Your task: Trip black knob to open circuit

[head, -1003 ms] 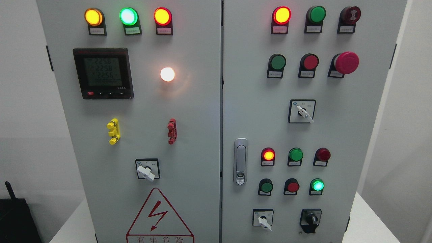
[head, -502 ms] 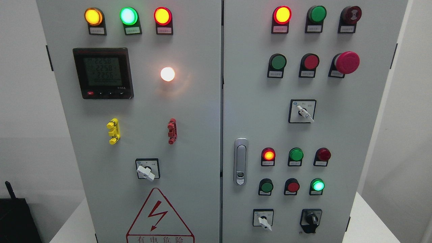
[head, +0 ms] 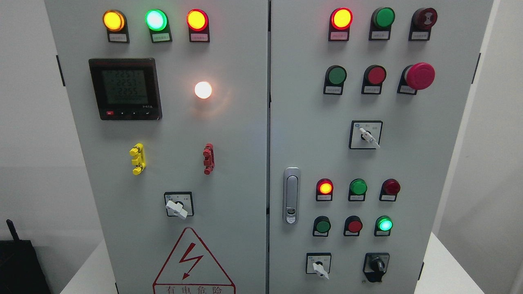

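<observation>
The black knob (head: 377, 265) sits at the lower right of the grey cabinet's right door (head: 429, 163), its handle standing upright. Left of it is a white selector switch (head: 319, 267) pointing down and to the right. Above the knob glows a green lamp (head: 384, 224), and a red lamp (head: 325, 187) is lit higher up. Neither of my hands nor any arm shows in the head view.
A red mushroom stop button (head: 419, 76) juts from the upper right. A silver door latch (head: 291, 195) sits by the centre seam. The left door carries a digital meter (head: 125, 89), a lit white lamp (head: 203, 90) and a white switch (head: 176, 208). A black device (head: 20, 265) stands at lower left.
</observation>
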